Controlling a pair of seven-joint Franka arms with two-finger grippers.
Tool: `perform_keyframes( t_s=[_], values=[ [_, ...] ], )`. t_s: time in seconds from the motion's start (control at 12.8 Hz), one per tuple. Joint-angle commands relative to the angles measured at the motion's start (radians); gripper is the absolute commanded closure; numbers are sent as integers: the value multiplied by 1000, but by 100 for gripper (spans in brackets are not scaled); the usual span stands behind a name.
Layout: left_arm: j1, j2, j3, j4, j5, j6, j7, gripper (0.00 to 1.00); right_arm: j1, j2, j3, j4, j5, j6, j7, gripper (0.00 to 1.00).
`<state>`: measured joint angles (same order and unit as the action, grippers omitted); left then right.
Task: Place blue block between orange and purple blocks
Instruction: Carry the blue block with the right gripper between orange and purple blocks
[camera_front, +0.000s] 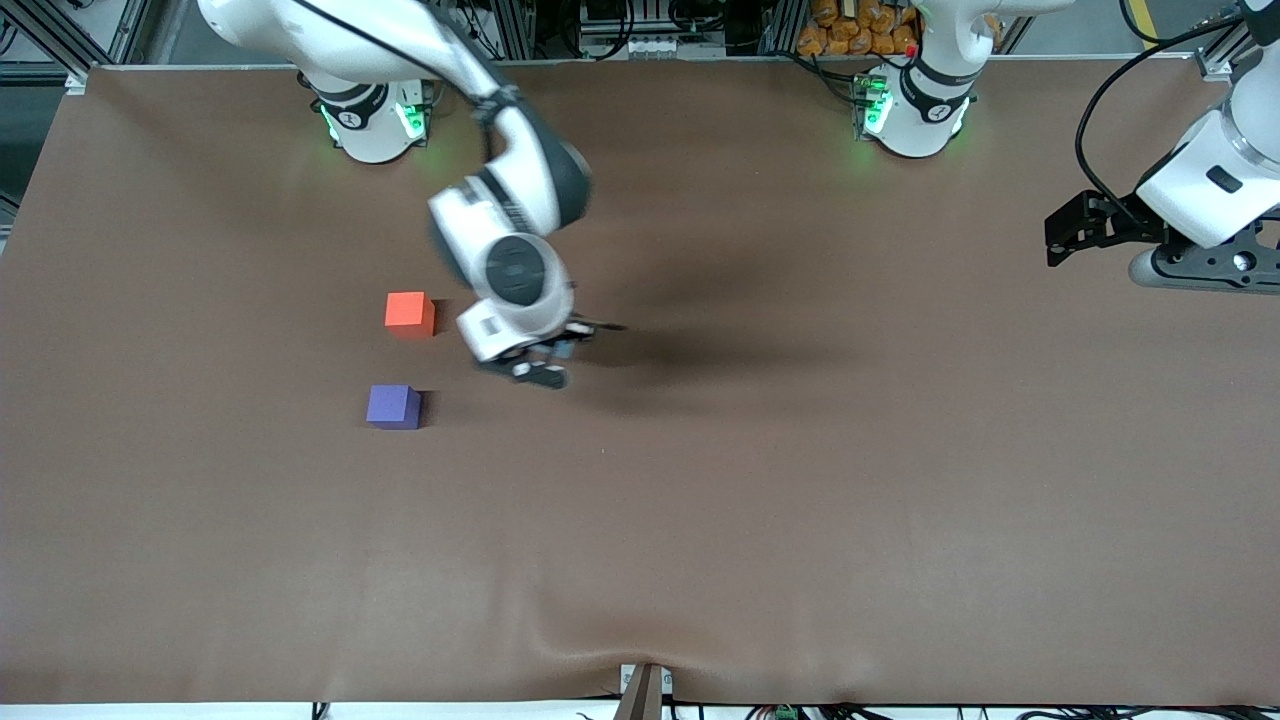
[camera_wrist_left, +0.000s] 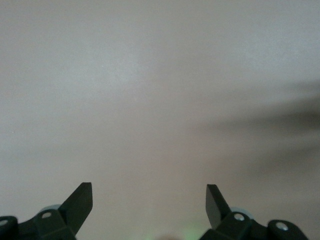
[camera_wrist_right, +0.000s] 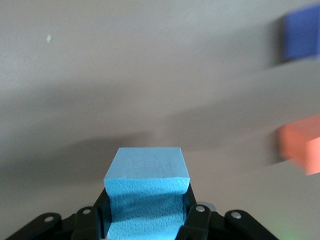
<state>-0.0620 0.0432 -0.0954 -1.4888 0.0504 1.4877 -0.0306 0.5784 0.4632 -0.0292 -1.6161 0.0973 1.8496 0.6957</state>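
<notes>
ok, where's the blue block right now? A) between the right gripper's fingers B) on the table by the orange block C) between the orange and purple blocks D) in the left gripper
A: the right gripper is clamped on the blue block.

A brown cloth (camera_front: 800, 500) covers the table, rumpled at the edge nearest the front camera.
</notes>
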Motion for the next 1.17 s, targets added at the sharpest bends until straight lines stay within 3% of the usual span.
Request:
perform_keyframes(
  t_s=[0.0,0.23,0.86,1.09],
  values=[
    [1,17,-4,13,-15,5,-11,0,-162,-98,18,-77,9,-44,-294,100],
    [-1,27,-9,15,-47,5,-78,0,-261,-112,17,-126,-7,-38,-488,100],
    [22,6,-9,13,-50,72,-66,0,-317,-195,17,-451,-59,248,-536,100],
    [22,4,-9,7,-49,71,-60,0,-330,-192,17,-475,-59,286,-536,100]
  ],
)
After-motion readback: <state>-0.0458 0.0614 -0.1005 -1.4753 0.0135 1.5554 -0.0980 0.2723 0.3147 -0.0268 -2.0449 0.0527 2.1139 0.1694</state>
